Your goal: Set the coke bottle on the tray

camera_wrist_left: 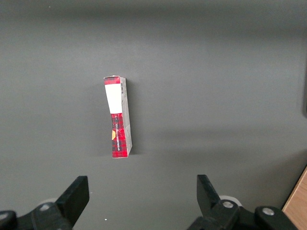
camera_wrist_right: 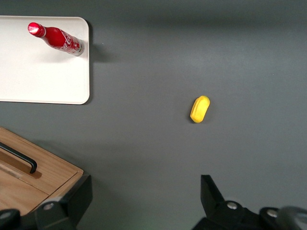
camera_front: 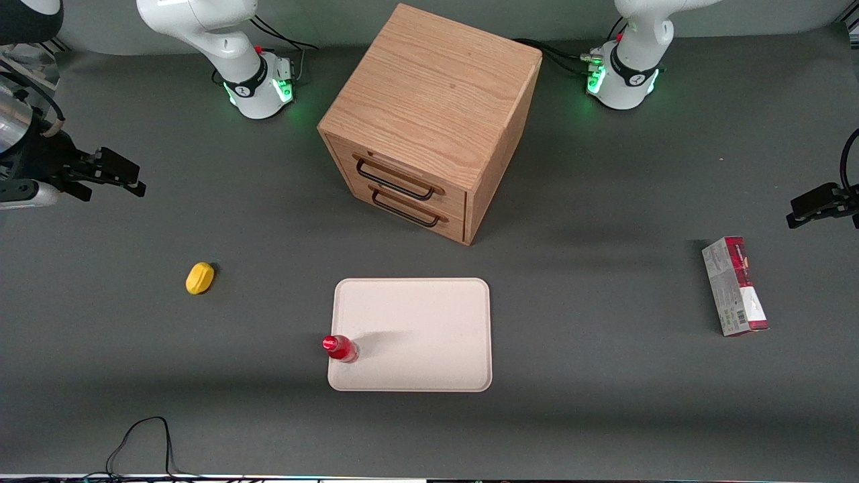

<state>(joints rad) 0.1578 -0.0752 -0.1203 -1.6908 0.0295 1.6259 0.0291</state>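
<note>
Your right gripper (camera_front: 124,176) hangs empty with fingers spread wide, near the table's working-arm edge, well apart from everything. You'll see the small red coke bottle (camera_front: 341,348) standing upright on the pale cream rectangular tray (camera_front: 423,322), just inside its edge near a corner, so placement looks done.

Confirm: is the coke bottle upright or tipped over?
Upright: the coke bottle stands on the tray, cap up. The open hand is far off.

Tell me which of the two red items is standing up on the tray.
The coke bottle, upright near the tray's edge; the red-and-grey box lies on the table. The tool is off above the table, open and empty.
</note>
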